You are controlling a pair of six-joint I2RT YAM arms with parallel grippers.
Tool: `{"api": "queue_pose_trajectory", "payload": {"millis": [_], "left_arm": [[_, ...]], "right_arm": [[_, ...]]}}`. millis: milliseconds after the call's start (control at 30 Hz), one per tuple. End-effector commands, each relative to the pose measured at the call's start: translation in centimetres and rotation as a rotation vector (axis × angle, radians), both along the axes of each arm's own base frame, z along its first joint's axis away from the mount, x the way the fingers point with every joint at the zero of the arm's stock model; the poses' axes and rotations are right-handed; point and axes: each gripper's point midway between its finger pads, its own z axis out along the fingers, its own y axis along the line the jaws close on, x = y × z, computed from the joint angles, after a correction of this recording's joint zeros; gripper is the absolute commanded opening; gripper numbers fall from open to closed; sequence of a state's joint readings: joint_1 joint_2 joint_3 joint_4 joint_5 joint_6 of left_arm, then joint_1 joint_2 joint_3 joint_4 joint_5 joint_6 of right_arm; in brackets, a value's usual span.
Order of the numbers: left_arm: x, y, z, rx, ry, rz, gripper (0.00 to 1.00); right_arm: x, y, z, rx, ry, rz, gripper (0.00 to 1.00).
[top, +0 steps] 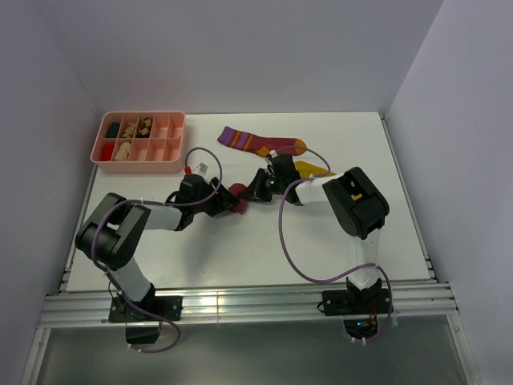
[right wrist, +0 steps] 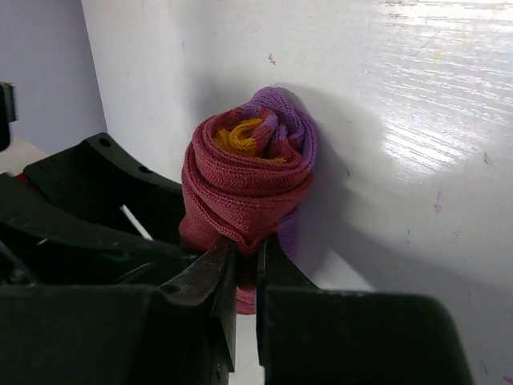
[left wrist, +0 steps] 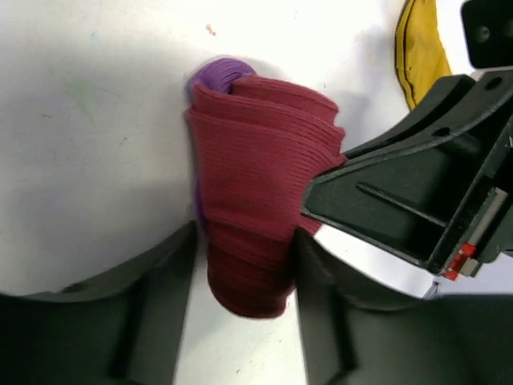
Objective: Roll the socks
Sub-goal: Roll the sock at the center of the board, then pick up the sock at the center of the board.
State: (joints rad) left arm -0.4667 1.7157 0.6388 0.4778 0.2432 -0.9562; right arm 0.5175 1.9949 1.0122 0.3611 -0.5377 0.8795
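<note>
Socks lie in three places on the white table (top: 337,241); the rolled sock (left wrist: 256,192) is a tight maroon bundle near the middle, its end showing an orange core and a purple outer layer; it rests on the tabletop between the two grippers. The left gripper (left wrist: 244,241) comes at it from the left arm's side, and its fingers (left wrist: 160,305) stand apart, one on each side of the bundle's near end and close against the knit, though whether they press on it cannot be told. The right gripper (right wrist: 240,261) meets the bundle from the opposite side; its fingers (right wrist: 210,281) are drawn almost together, and a fold of the maroon fabric at the bundle's lower edge is pinched in the narrow slit between them. In the top view the two grippers nearly touch each other across the bundle. Beyond them, toward the far edge, a flat sock (top: 260,142) lies stretched out, with a purple striped cuff at the left, a maroon body and an orange toe at the right; a yellow sock (top: 314,168) lies just right of the right gripper, partly hidden by the right arm. A pink tray (top: 172,167) with many small compartments sits at the far left corner, well apart from the socks; some compartments hold small items, too small to name.
</note>
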Motion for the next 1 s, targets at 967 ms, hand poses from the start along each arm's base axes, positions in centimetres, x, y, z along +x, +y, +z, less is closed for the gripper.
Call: {"api": "queue_pose_trajectory", "payload": {"millis": [967], "left_arm": [[2.3,-1.0,-1.4,0.671,-0.217,-0.109,0.60]], "right_arm": [[-0.9,1.1,-1.3,-0.143,-0.014,0.063,0.00]]}}
